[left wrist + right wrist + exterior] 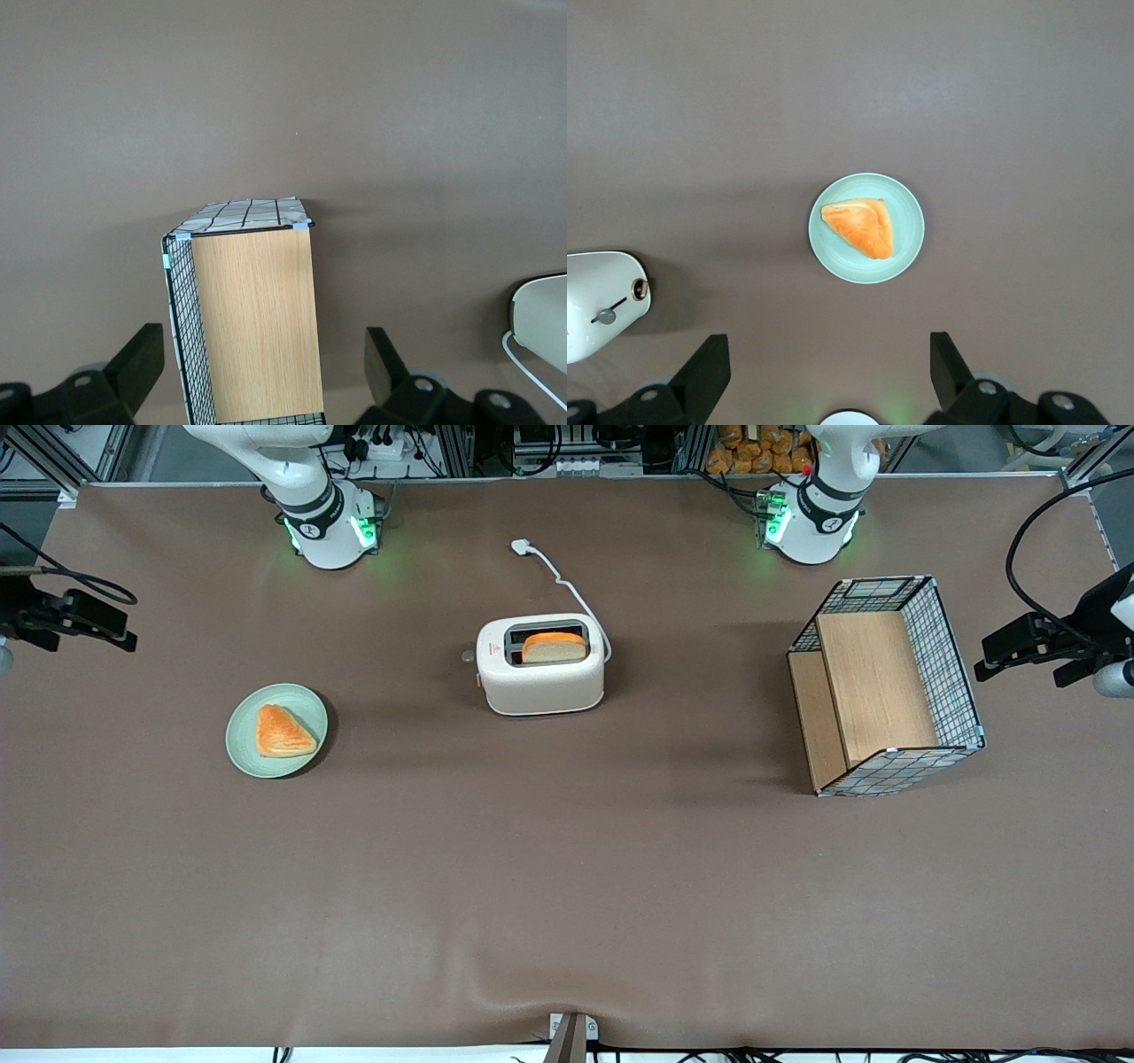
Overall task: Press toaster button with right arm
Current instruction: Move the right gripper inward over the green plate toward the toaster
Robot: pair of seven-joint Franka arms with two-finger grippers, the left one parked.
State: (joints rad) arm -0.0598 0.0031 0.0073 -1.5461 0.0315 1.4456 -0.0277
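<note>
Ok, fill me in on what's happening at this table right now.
Nothing is being handled yet. The right arm is raised above its end of the table, and its gripper hangs open, high over the green plate holding a triangular pastry. The toaster stands mid-table with a bread slice in one slot and its plug lying loose on the cloth. The toaster button on its narrow end is untouched. A wire-and-wood basket sits toward the parked arm's end.
</note>
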